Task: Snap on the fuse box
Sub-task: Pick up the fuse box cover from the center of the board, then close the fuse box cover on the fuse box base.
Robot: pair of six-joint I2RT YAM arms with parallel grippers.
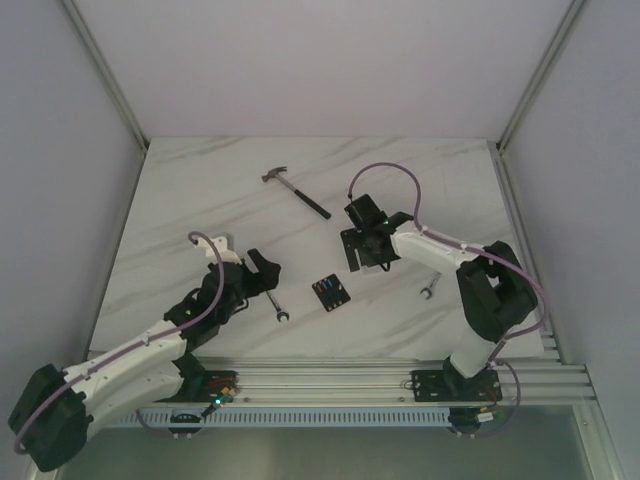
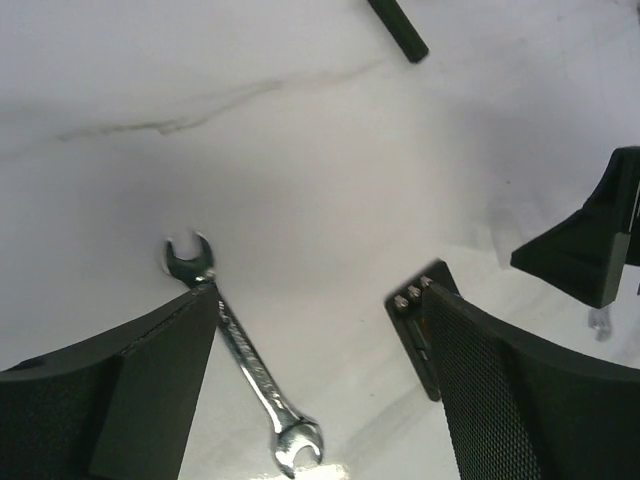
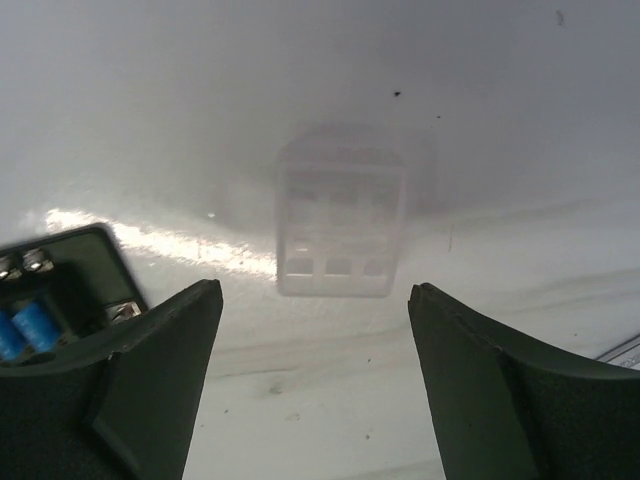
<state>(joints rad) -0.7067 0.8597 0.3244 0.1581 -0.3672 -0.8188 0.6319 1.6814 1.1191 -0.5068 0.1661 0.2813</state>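
Fuse box (image 1: 331, 291) sits between left wrench (image 1: 277, 305) and right wrench (image 1: 428, 290), hammer (image 1: 297, 190) behind

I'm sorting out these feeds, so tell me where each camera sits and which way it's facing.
Top external: above and behind the arms, looking down on the table; both arms show.
Left wrist: on left arm, facing the wrench; open left gripper shows.
Right wrist: on right arm, facing a clear cover; open right gripper shows.
All share the fuse box.

We get bright, even light from above; the right wrist view looks soft, with glare on the table (image 3: 170, 245) at mid-left.
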